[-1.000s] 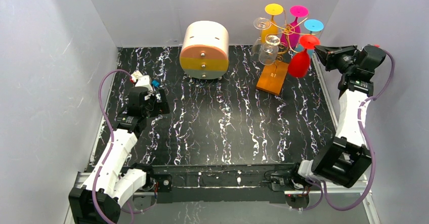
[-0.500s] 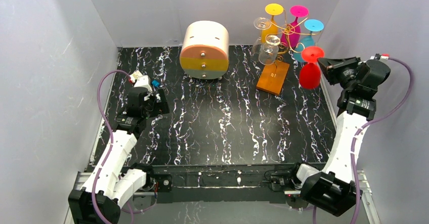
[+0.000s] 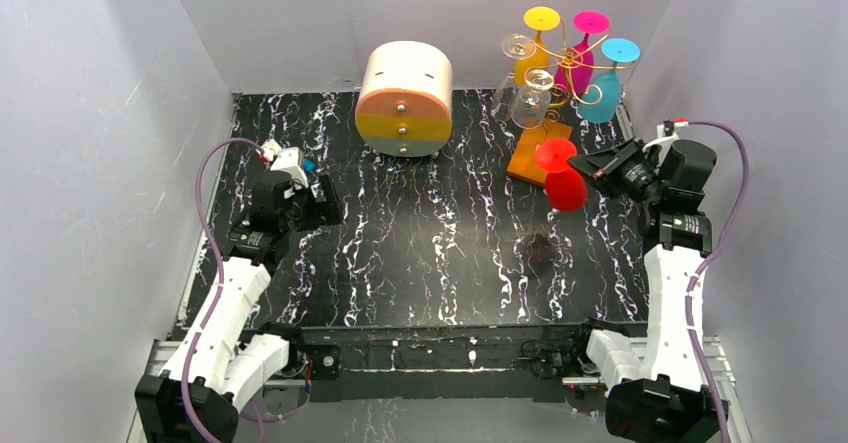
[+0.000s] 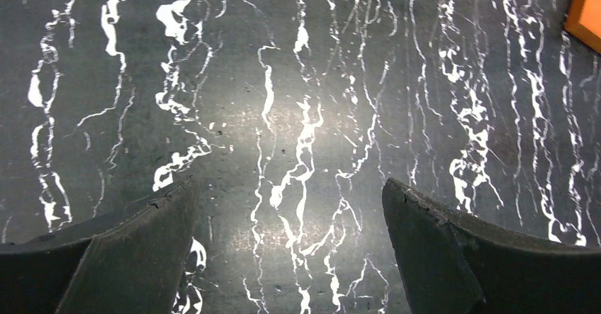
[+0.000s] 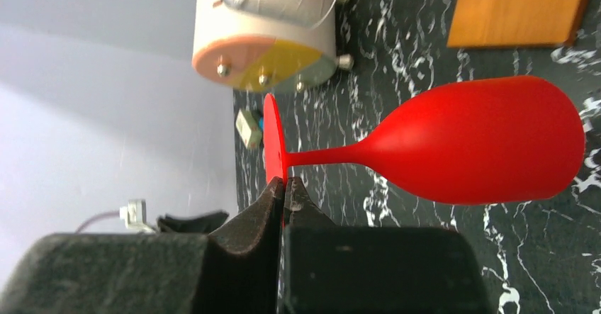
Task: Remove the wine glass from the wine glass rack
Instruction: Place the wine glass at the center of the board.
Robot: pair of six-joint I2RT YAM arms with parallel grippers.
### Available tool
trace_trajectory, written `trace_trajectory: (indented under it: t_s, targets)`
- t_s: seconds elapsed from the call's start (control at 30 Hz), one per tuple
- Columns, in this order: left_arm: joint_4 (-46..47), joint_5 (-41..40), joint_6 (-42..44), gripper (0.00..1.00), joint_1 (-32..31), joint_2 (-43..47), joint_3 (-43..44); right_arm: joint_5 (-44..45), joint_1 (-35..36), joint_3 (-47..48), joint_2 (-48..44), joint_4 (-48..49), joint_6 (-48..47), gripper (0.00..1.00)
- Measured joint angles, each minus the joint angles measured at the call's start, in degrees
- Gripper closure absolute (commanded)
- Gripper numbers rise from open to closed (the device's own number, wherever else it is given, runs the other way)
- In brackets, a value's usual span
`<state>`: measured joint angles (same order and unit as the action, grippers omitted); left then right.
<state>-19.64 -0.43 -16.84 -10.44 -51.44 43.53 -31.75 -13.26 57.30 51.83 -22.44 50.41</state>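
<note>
Wine glass [image 3: 563,178], red, is off the rack [image 3: 572,58] and in the air just in front of the rack's wooden base [image 3: 530,163], touching neither. A faint shadow [image 3: 540,248] on the tabletop [image 3: 440,253] below it suggests it hangs clear of the surface.

- Grip: right fingers [image 3: 592,168] are pinched nearly closed on the rim of the glass's flat foot. In the wrist view the thin red disc sits edge-on between the 2 fingertips [image 5: 285,188], with stem and bowl [image 5: 482,140] sticking out past them, unsupported.
- Orientation: foot uppermost, bowl lower and nearer the arms. Exact tilt I cannot tell.
- Rack: 5 other glasses [image 3: 603,88] hang from the scroll arms (yellow, pink, blue, 2 clear).
- Drawer box [image 3: 405,98] stands at the back, well apart from the glass.

Progress, as I judge it: the removal itself looks done. What may remain is setting the glass down on open tabletop and letting go. The hold is on a thin edge only, so the glass could swing or slip.

Right arm: forearm rises from its base at the near right corner, wrist bent over, fingers aimed left toward the middle of the tabletop.

Left arm: stretched along the left side. Left fingers [image 4: 287,200] spread wide, pointing down at bare tabletop, holding nothing.
</note>
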Motion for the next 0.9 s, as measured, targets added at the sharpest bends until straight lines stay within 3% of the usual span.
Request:
trace_trajectory:
  t_s: [0.23, 0.6, 0.77, 0.9]
  targets:
    - [3.19, 9.16, -2.27, 0.05, 0.0, 0.98, -2.21, -5.33, 7.15, -2.78, 1.66, -2.29, -7.45, 0.99]
    - [14.38, 31.26, -15.06, 0.09, -0.83, -0.42, -5.73, -5.68, 30.77, -2.78, 7.58, -2.75, -14.84, 0.99]
    - [17.88, 33.55, -18.1, 0.13, -9.49, -4.37, -5.68, -3.63, 39.6, -3.72, 7.98, 0.96, -15.1, 0.99]
    - [23.5, 33.48, -22.36, 0.23, -19.28, -6.56, -7.04, -3.56, 42.25, -4.48, 7.85, 3.82, -15.12, 0.99]
